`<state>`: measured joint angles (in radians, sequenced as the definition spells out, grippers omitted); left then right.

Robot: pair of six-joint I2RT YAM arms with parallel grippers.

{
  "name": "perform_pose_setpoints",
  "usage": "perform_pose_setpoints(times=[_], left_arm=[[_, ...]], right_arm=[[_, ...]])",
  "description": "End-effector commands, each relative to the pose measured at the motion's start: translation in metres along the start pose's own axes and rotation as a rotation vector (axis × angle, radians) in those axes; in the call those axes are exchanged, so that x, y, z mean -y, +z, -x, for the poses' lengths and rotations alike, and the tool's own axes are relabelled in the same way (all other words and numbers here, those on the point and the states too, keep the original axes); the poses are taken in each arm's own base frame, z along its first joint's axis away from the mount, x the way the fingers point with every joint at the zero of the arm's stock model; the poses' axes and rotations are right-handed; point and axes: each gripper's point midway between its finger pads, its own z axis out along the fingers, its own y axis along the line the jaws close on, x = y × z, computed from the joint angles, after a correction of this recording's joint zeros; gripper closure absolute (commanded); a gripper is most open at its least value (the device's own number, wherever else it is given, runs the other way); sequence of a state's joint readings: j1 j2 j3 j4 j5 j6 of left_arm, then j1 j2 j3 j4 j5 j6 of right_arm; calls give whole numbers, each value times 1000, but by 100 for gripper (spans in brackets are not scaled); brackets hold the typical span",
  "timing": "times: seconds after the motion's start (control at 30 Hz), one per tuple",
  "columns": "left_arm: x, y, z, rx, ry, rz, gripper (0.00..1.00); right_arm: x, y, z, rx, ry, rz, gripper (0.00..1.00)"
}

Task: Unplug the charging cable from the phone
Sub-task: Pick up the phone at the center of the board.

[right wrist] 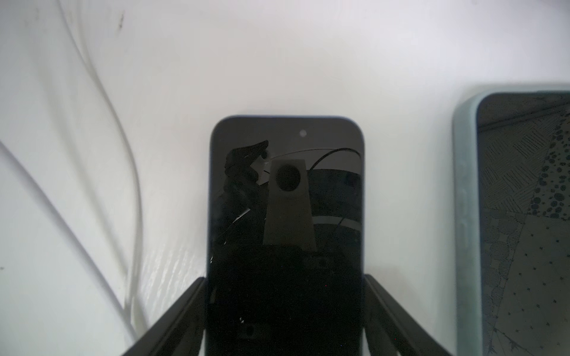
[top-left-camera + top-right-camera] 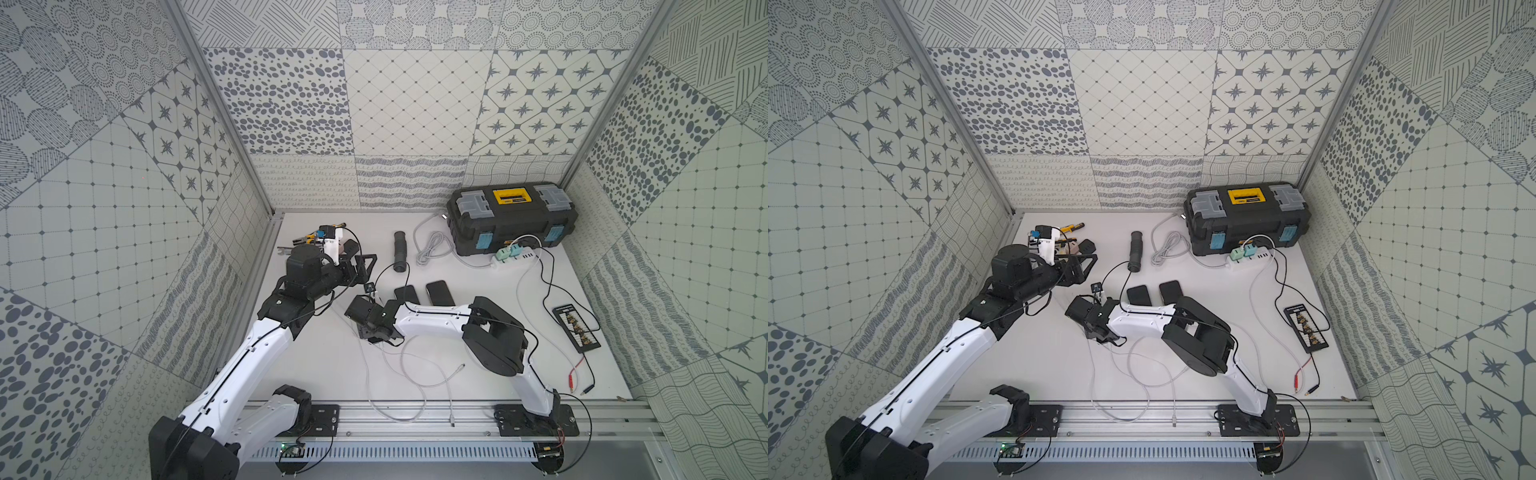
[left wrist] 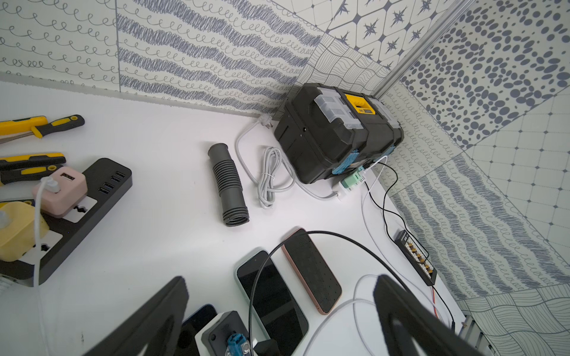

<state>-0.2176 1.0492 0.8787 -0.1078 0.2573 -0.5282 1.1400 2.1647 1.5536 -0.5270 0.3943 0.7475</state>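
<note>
A dark blue phone (image 1: 287, 215) lies face up on the white table, its dark screen mirroring the wrist camera. My right gripper (image 1: 284, 277) straddles its lower part, and each black finger rests against a side edge. In both top views that gripper (image 2: 376, 332) covers the phone. A thin white charging cable (image 2: 368, 374) runs from under it toward the front rail. Its plug end is hidden. My left gripper (image 3: 280, 280) hovers at the back left (image 2: 365, 262), fingers wide apart and holding nothing.
A mint-cased phone (image 3: 271, 296) and a pink-cased one (image 3: 311, 271) lie just beyond the right gripper. Also here are a grey ribbed hose (image 2: 401, 251), a black toolbox (image 2: 513, 216), a white power strip (image 2: 515, 255), a black connector board (image 2: 575, 328), and a black power strip (image 3: 101, 185) beside screwdrivers (image 3: 46, 123).
</note>
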Motion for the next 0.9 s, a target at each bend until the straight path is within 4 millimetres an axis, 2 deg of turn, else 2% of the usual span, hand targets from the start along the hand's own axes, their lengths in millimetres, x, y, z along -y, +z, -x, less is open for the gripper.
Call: perform_pose_setpoints(times=[0.0,0.33,0.73,0.87], left_arm=[[-6,0,-3,-10,-6,11,2],[-4,-2,-1,3,-6,4,2],[16,-4,4,9,-22,-96,2],[23,-4,4,2,-31,-139,2]], right_arm=[[6,-22,29,98,17,26,39],[26,-62,64,245,-4,60,42],[32,-102,83,326,9,320,44],[31,-118,90,378,28,458,45]])
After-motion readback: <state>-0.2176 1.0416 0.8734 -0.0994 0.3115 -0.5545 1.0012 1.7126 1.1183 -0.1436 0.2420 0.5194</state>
